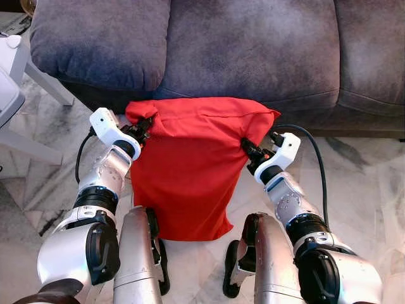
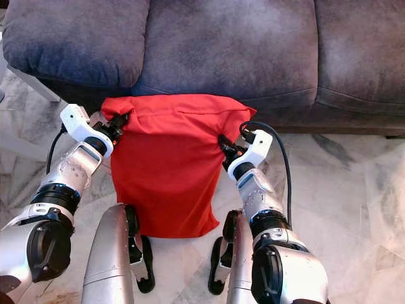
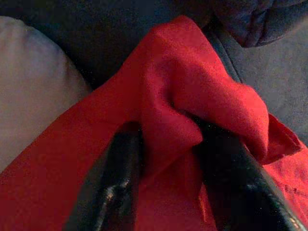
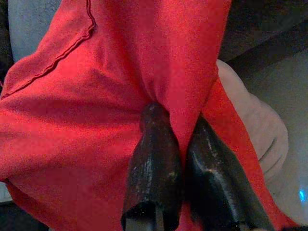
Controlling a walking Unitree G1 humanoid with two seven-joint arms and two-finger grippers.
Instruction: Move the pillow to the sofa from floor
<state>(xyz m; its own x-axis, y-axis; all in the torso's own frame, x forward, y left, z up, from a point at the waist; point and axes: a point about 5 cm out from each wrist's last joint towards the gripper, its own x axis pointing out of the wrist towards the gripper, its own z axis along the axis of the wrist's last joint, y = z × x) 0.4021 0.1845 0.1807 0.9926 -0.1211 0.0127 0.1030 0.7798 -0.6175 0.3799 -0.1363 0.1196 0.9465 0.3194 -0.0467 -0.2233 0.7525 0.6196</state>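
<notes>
A red pillow point(image 1: 190, 171) hangs in front of me, its far edge level with the front of the grey sofa point(image 1: 247, 50). My left gripper point(image 1: 143, 128) is shut on the pillow's far left corner, and the left wrist view shows red cloth point(image 3: 192, 96) bunched between the black fingers point(image 3: 115, 187). My right gripper point(image 1: 249, 151) is shut on the pillow's right edge, with a fold of cloth point(image 4: 178, 86) pinched between its fingers point(image 4: 154, 173). The pillow's lower end hangs between my legs.
The sofa's seat cushions point(image 1: 101, 38) span the far side. White furniture legs point(image 1: 44, 82) stand at the far left on the marble floor point(image 1: 367, 183). My feet point(image 1: 231, 269) stand on the floor below the pillow. A black cable point(image 1: 316, 158) loops off my right wrist.
</notes>
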